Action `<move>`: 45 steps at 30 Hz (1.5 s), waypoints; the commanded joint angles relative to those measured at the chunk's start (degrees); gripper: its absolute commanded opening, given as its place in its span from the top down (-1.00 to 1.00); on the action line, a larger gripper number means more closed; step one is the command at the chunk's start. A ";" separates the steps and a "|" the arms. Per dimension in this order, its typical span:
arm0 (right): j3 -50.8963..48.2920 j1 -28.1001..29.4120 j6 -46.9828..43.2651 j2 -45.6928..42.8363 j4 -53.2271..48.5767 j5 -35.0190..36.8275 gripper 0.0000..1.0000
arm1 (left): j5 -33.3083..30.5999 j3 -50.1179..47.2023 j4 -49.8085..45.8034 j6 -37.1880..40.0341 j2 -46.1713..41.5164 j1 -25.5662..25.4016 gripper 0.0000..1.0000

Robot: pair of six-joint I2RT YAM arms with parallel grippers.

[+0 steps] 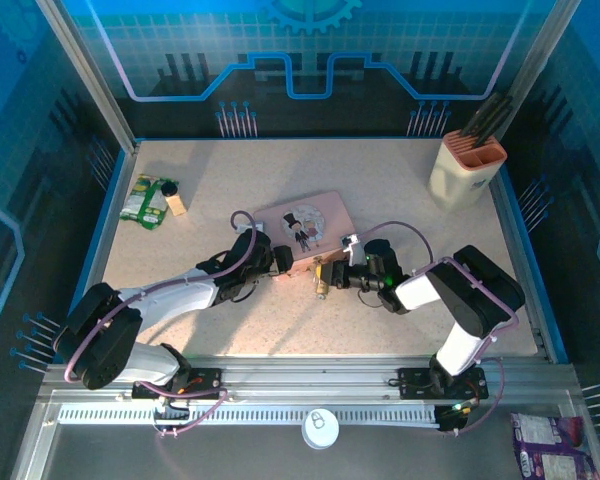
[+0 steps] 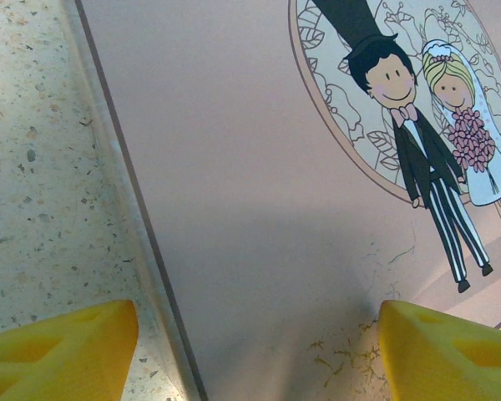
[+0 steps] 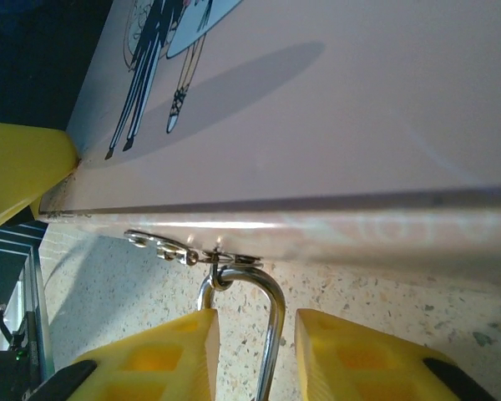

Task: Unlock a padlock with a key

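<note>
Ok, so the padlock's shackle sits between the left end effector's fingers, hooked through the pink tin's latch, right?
Not the left. The right wrist view shows the shackle between the fingers of the right end effector, hooked through the latch on the pink tin. The left end effector sits over the tin's edge.

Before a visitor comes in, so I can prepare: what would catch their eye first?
The pink tin with its cartoon bride and groom, mid-table, stands out first. At its near edge a silver shackle hangs from the tin's clasp between the right gripper's yellow jaws.
</note>
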 commanded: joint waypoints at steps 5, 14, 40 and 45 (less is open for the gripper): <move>1.56 1.90 0.37 2.09 0.29 2.03 0.50 | -0.52 -2.44 -5.90 -0.19 -0.41 -0.58 -0.51; 1.10 2.39 1.51 1.93 0.52 4.39 0.75 | -1.17 -2.78 -6.16 -0.82 -0.72 -0.65 -0.50; -4.58 5.69 13.25 -0.24 8.77 16.61 1.00 | -3.68 -3.57 -6.50 -5.21 -0.65 -1.91 -0.48; -5.48 7.51 15.03 -1.55 9.29 21.48 1.00 | -4.27 -3.49 -6.81 -6.04 -0.85 -2.09 -0.48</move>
